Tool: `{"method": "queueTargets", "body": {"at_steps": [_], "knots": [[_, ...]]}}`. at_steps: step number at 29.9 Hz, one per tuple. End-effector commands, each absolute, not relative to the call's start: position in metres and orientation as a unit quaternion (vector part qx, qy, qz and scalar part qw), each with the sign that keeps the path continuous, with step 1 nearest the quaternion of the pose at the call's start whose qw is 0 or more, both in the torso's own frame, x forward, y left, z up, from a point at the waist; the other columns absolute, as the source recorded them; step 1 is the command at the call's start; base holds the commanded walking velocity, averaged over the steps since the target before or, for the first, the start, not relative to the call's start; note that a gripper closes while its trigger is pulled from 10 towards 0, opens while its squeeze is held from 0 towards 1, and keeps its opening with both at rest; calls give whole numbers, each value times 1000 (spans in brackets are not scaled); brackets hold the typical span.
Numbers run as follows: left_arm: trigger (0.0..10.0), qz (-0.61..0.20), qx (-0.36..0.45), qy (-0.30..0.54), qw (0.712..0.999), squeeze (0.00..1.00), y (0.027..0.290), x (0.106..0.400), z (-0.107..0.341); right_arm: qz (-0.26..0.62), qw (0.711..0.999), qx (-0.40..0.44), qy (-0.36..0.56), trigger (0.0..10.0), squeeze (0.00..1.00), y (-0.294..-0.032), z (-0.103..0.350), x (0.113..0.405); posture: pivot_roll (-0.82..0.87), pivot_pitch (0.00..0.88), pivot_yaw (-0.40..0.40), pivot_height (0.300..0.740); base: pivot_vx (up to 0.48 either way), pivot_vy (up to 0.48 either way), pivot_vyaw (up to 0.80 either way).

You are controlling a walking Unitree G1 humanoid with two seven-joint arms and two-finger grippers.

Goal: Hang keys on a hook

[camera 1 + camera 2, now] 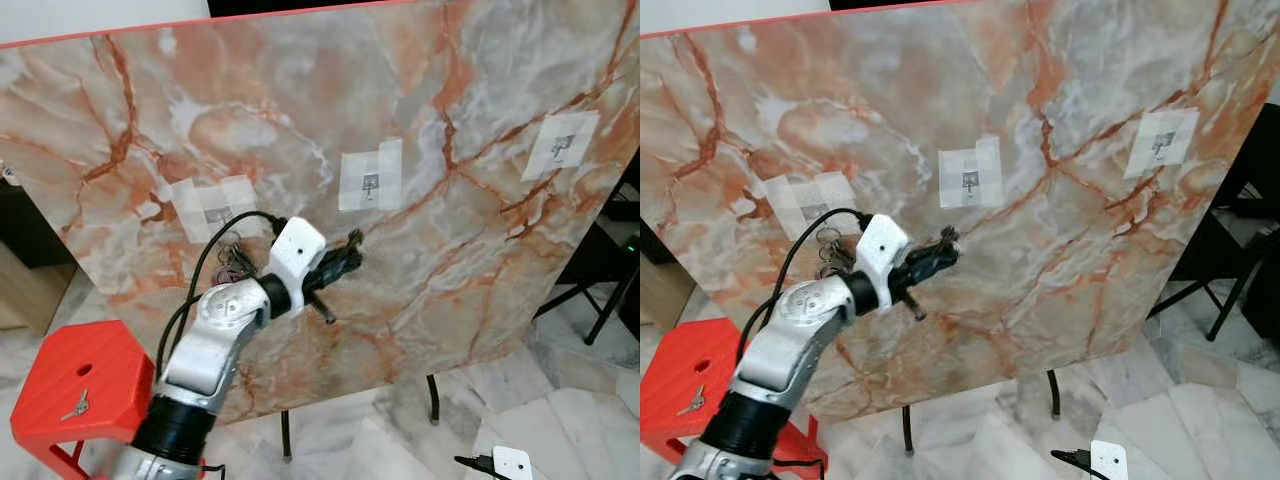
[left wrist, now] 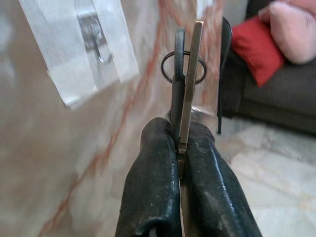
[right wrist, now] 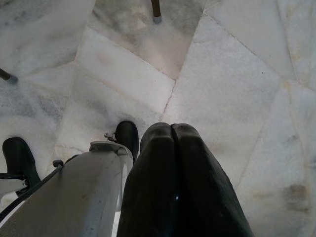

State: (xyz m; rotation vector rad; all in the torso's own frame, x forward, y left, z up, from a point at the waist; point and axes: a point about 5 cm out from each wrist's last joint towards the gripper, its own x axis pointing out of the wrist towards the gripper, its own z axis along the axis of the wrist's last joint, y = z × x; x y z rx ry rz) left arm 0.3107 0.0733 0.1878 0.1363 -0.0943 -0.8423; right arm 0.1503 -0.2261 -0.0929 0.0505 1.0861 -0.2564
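My left gripper (image 1: 350, 246) is raised in front of the tilted marble board (image 1: 480, 260) and is shut on a flat metal key (image 2: 190, 74) that carries a dark ring (image 2: 169, 74). The key tip is just below and left of the middle hook (image 1: 371, 186), a small metal hook under clear tape (image 2: 96, 42), with a gap between them. A bunch of keys (image 1: 236, 262) hangs below the left taped hook (image 1: 218, 212), behind my arm's cable. A third hook (image 1: 562, 148) is at the right. My right gripper (image 3: 170, 133) hangs shut over the floor.
A red stool (image 1: 105, 365) stands at lower left with a single key (image 1: 77, 405) lying on it. The board rests on thin dark legs (image 1: 432, 398) over a pale marble floor (image 3: 227, 74). A dark sofa with red and pink cushions (image 2: 276, 39) is off to one side.
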Motion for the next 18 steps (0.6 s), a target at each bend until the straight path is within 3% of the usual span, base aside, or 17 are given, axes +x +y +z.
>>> {"method": "queueTargets", "body": {"at_steps": [1,7,18], "knots": [[10000,-396,52,-50,916,0,75,315,193,-125,847,27,516,10000,0,-226,-93,150,45,0,13,740,0,0,0],[10000,-397,41,-55,915,0,63,318,196,-124,847,27,516,10000,0,-226,-93,149,43,0,15,740,0,0,0],[10000,-322,18,-40,946,0,54,345,203,-125,847,28,516,10000,0,-225,-94,149,40,0,18,740,0,0,0]]}}
